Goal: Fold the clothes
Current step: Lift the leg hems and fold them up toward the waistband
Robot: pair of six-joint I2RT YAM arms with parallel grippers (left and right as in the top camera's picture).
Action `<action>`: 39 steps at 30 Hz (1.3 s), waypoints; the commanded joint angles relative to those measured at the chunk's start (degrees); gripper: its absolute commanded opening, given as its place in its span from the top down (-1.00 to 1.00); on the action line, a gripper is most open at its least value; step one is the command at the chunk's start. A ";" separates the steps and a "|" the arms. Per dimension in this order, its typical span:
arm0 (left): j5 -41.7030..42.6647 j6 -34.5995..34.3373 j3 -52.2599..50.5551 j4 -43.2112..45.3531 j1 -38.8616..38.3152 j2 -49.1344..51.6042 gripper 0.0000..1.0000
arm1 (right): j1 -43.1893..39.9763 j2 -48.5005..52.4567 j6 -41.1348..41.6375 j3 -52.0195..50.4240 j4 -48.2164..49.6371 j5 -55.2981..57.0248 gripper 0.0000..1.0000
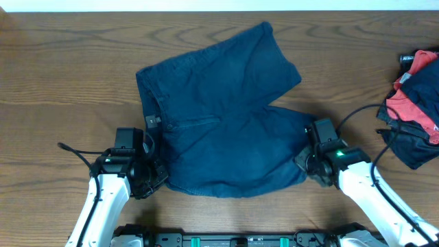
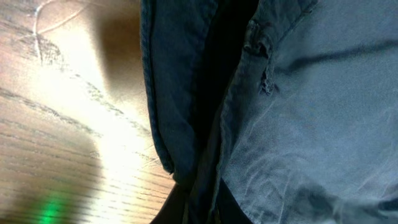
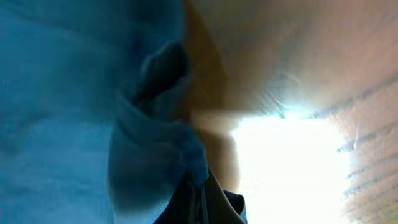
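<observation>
The dark navy shorts (image 1: pixel 226 123) lie on the wooden table, waistband at the left, one leg reaching up to the far right, the other leg toward the right. My left gripper (image 1: pixel 152 171) is shut on the shorts' near left corner by the waistband; the left wrist view shows the fabric (image 2: pixel 298 112) pinched between the fingers (image 2: pixel 199 208). My right gripper (image 1: pixel 310 159) is shut on the hem of the near right leg; the right wrist view shows blurred blue cloth (image 3: pixel 74 112) bunched into the fingers (image 3: pixel 198 205).
A heap of other clothes, red and dark (image 1: pixel 417 103), sits at the table's right edge. Bare wood (image 1: pixel 62 89) lies left of the shorts. A black rail (image 1: pixel 240 239) runs along the near edge.
</observation>
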 commanded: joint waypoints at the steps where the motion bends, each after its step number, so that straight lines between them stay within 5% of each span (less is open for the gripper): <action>1: -0.70 -0.46 -0.22 1.75 0.09 -0.46 0.88 | -0.52 -2.19 -2.60 3.43 -0.09 5.16 0.98; 21: -0.28 -0.55 0.79 20.90 0.09 -2.64 0.88 | -0.46 -3.50 -17.70 12.74 -1.79 20.44 0.97; 39: -1.22 1.09 4.33 17.97 0.09 -18.69 0.88 | -0.37 -10.91 -24.92 18.97 -3.37 28.87 0.97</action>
